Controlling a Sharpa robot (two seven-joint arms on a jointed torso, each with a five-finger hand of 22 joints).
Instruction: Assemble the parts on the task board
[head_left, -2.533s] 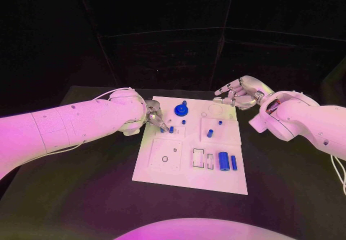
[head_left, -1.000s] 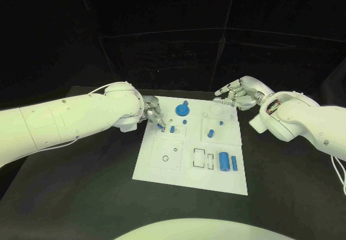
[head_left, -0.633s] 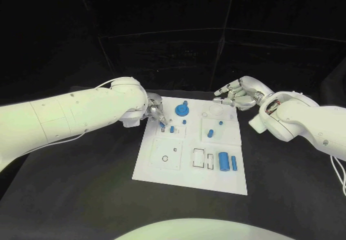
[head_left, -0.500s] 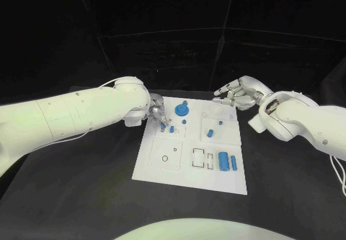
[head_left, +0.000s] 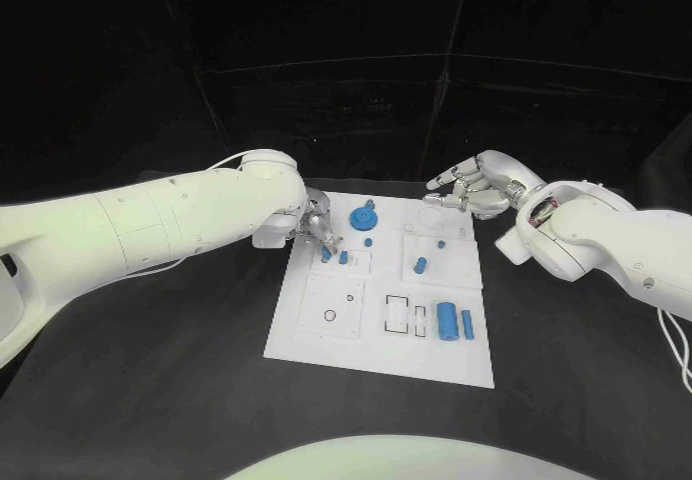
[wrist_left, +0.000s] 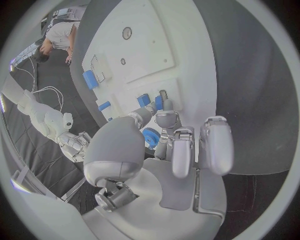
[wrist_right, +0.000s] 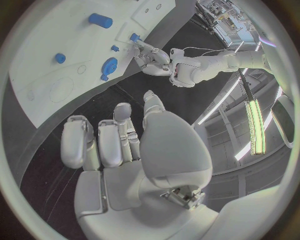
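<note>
- The task board (head_left: 378, 340) lies mid-counter (head_left: 159, 350); blue parts (head_left: 449, 321) rest on its right side, with a round knob (head_left: 362, 217) near the far edge.
- Left hand (head_left: 315, 232): fingers pinch a small blue peg (head_left: 327, 254) at the board's left edge.
- Right hand (head_left: 476, 187) hovers beyond the far right corner, fingers loosely curled, holding nothing.

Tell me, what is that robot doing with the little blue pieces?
It is putting blue pieces into a white board on a black table. The left robot hand is at the board's far left side, its fingertips down by a small blue piece near a square slot. The right robot hand hangs at the board's far edge, holding nothing. A blue knob and a blue cylinder sit on the board.
</note>
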